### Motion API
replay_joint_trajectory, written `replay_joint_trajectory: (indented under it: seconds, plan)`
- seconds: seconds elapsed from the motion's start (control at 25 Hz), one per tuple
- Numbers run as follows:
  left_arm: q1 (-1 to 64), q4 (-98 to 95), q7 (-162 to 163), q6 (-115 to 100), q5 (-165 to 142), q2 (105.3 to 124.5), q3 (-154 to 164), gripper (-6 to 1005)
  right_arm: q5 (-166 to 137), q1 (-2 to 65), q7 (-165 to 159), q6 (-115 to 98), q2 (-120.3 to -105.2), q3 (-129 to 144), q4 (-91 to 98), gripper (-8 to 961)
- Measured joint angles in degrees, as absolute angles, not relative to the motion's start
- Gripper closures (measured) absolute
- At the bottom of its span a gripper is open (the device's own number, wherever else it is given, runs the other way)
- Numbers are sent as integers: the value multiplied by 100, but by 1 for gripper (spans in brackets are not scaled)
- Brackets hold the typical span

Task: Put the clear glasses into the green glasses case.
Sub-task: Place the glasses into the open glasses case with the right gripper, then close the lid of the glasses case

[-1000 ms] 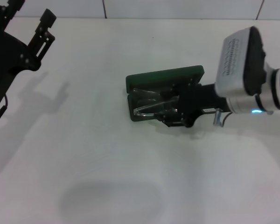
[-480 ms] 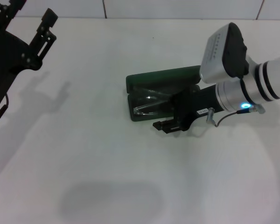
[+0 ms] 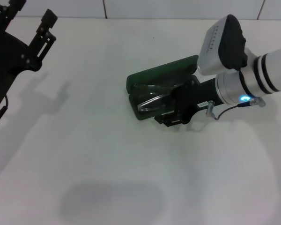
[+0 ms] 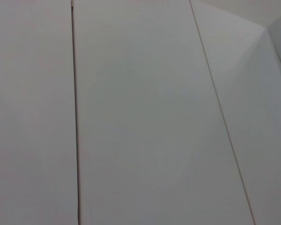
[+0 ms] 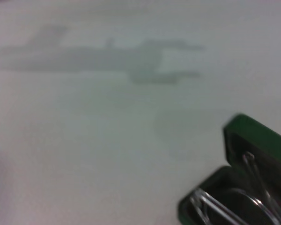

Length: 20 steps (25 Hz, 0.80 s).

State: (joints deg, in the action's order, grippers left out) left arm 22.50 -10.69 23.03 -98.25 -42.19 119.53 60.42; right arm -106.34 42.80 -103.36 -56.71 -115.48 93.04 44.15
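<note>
The green glasses case [image 3: 159, 75] lies open near the table's middle, its lid raised on the far side. The clear glasses [image 3: 152, 101] rest inside its dark tray, lens and folded arms catching the light. My right gripper [image 3: 171, 112] hangs low over the case's right end and covers that part of the tray and glasses. In the right wrist view the case [image 5: 253, 136] and the glasses [image 5: 225, 206] sit close by. My left gripper [image 3: 30, 14] stays parked at the far left, open, well away from the case.
A white table [image 3: 107, 178] spreads around the case, with a tiled wall behind it. A cable loop [image 3: 225, 110] hangs from the right wrist. The left wrist view holds only pale wall panels [image 4: 140, 112].
My right gripper lowered a little at the case's right end. The wrist rolled, and the case has turned, its right end swung toward the back. The left arm has not moved.
</note>
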Motion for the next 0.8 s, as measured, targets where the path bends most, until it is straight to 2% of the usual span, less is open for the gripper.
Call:
replay_joint_trajectory:
  seconds: [0.24,0.48,0.6,0.8]
  plan:
    - [2263,-1045,2303,-9826,-4218,11955,6037,334,-10693,3627,-10206,-6652,-11535,8564,5365,380]
    - [2294,-1030,2387,-9659,-4219,11963,6040,334,-9739,2523,-9071,-6922,-11577,7515,5871,382]
    - [2441,-1055,2810,-9134,-4221,11965,6051,334,-7508,1887,-7064,-7070,-11577,7017,5004,382]
    - [2749,-1068,3488,-8217,-4274,11948,6054,334,-5314,1752,-5060,-8034,-11561,6424,3252,383]
